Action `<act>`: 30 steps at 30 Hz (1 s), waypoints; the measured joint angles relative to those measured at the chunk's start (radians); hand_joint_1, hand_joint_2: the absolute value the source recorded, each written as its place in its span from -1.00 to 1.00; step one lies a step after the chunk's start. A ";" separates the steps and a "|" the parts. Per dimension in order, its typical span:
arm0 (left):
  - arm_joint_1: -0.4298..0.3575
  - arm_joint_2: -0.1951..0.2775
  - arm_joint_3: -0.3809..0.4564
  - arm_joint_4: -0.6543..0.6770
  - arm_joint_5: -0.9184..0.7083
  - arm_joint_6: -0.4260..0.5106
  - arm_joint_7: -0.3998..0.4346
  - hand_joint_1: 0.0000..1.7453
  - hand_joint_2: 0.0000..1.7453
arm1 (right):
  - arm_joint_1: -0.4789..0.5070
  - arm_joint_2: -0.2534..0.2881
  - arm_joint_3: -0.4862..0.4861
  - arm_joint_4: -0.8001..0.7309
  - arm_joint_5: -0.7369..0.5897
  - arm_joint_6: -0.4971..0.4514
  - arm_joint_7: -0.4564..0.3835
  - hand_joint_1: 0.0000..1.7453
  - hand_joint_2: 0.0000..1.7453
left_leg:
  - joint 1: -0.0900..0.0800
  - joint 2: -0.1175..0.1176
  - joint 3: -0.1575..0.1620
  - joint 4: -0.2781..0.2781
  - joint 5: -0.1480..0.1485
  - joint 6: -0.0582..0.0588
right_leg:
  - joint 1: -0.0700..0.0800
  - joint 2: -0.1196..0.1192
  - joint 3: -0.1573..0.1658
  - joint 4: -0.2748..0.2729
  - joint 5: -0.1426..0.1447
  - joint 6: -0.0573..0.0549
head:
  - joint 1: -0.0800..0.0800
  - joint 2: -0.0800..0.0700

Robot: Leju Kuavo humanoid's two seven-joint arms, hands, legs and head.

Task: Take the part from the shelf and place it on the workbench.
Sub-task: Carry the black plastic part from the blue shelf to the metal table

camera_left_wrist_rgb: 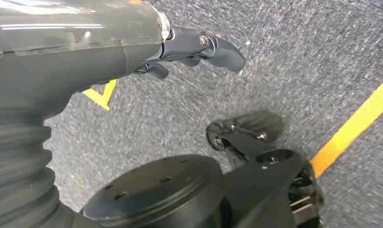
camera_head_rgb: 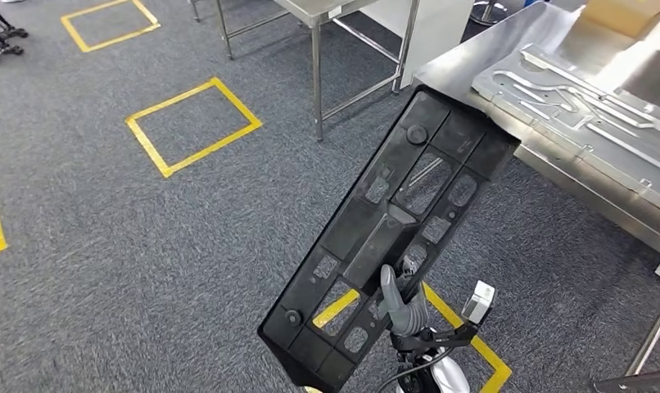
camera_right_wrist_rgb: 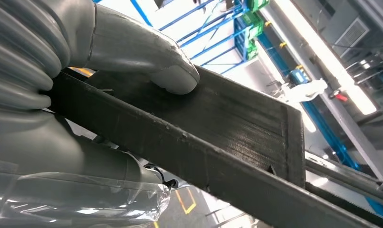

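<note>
A long flat black plastic part (camera_head_rgb: 388, 233) with ribs and cut-out windows slants up across the head view, its far end over the edge of the steel workbench (camera_head_rgb: 474, 70). My right hand (camera_head_rgb: 402, 307) grips it near its lower end, thumb laid on the upper face. Up close in the right wrist view, the thumb (camera_right_wrist_rgb: 147, 57) presses on the black part (camera_right_wrist_rgb: 218, 128) and the other fingers lie under it. My left hand (camera_left_wrist_rgb: 199, 47) hangs over the carpet with its fingers apart, holding nothing.
A large stamped metal panel (camera_head_rgb: 580, 102) lies on the workbench. A second steel table (camera_head_rgb: 318, 33) stands further back. Yellow tape squares (camera_head_rgb: 192, 123) mark the grey carpet. A cardboard box (camera_head_rgb: 630, 16) sits at the bench's far end.
</note>
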 joint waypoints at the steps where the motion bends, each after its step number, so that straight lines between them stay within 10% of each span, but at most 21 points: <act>1: -0.001 0.000 0.000 0.000 0.000 0.000 0.000 -1.00 1.00 | 0.001 0.000 -0.001 0.000 0.002 0.000 0.000 1.00 1.00 | 0.000 0.011 0.000 -0.003 0.004 0.007 | -0.001 -0.003 -0.003 0.001 -0.001 0.006 | 0.000 0.000; 5: 0.001 0.000 0.000 0.000 -0.001 0.000 -0.002 -1.00 1.00 | -0.001 0.001 -0.002 0.000 0.004 0.003 0.000 1.00 1.00 | 0.000 0.059 -0.002 -0.014 0.014 0.029 | 0.002 -0.093 -0.074 0.154 -0.094 0.019 | 0.009 0.000; 8: 0.004 0.000 0.000 0.000 -0.002 0.000 -0.001 -1.00 1.00 | 0.001 0.000 -0.003 0.003 0.004 0.004 0.000 1.00 1.00 | -0.004 0.098 -0.003 -0.014 0.012 0.032 | -0.002 -0.109 -0.122 0.270 -0.125 0.025 | 0.008 0.000; 11: 0.001 0.000 0.000 0.000 -0.002 0.000 -0.001 -1.00 1.00 | -0.001 0.000 -0.004 0.006 0.004 0.004 0.000 1.00 1.00 | -0.006 0.129 0.000 -0.013 0.008 0.029 | 0.000 -0.144 -0.038 0.119 -0.041 0.019 | 0.009 0.000; 14: 0.000 0.000 0.000 0.000 -0.002 0.000 -0.001 -1.00 1.00 | -0.006 0.001 -0.005 0.006 0.006 0.005 0.001 1.00 1.00 | -0.014 0.155 0.003 -0.009 0.002 0.016 | 0.015 -0.189 0.024 -0.005 -0.015 0.004 | 0.008 0.000; 18: -0.003 0.001 0.000 0.000 -0.002 0.000 0.002 -1.00 1.00 | -0.002 0.002 -0.008 0.005 0.007 0.007 0.000 1.00 1.00 | -0.015 0.153 0.002 0.013 -0.023 -0.003 | 0.009 -0.149 0.025 -0.021 -0.007 -0.013 | 0.008 0.000; 23: 0.003 0.001 0.001 0.000 -0.003 0.000 0.002 -1.00 1.00 | -0.001 0.007 -0.009 0.005 0.034 0.002 -0.004 1.00 1.00 | -0.004 0.070 -0.114 0.268 -0.131 -0.017 | 0.004 -0.091 0.023 -0.022 -0.001 -0.023 | 0.007 0.000; 27: 0.005 0.002 0.003 0.000 -0.008 0.000 0.003 -1.00 1.00 | 0.003 0.007 -0.009 -0.014 0.091 -0.035 -0.028 1.00 1.00 | 0.010 0.018 -0.030 0.083 -0.025 -0.022 | -0.002 -0.037 0.015 0.001 -0.007 -0.011 | 0.007 0.000; 30: 0.006 0.002 0.007 0.001 -0.013 -0.001 0.005 -1.00 1.00 | 0.009 0.006 -0.005 -0.060 0.161 -0.086 -0.060 1.00 1.00 | 0.011 -0.020 -0.006 0.023 -0.014 -0.006 | -0.003 -0.003 -0.004 0.012 -0.002 0.011 | 0.009 0.000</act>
